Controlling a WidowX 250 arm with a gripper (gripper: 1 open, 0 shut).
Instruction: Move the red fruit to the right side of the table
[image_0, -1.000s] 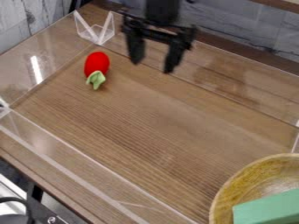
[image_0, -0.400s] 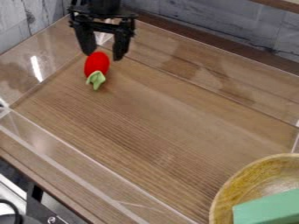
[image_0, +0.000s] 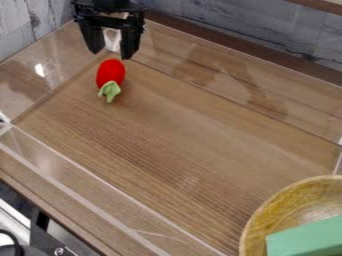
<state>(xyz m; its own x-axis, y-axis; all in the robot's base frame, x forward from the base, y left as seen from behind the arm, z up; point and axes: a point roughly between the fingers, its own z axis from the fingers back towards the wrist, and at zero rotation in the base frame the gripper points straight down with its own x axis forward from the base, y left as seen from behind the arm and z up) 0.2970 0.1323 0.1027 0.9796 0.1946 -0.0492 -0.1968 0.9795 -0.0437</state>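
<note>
The red fruit (image_0: 111, 72) lies on the table (image_0: 201, 130) near its far left corner, its pale green leafy cap (image_0: 110, 92) pointing toward the camera. My gripper (image_0: 111, 42) hangs just behind and above the fruit, fingers pointing down. Its two dark fingers (image_0: 91, 38) stand apart with nothing between them, so it is open. The fingertips end a little short of the fruit and do not touch it.
Low clear acrylic walls (image_0: 54, 170) edge the tabletop. A round yellowish wooden bowl (image_0: 287, 215) sits at the near right corner with a green block (image_0: 310, 243) in it. A grey wood-plank-patterned wall runs behind the table.
The gripper has travelled left from the back middle of the table to a spot just behind the red fruit, still open. The fruit has not moved.
</note>
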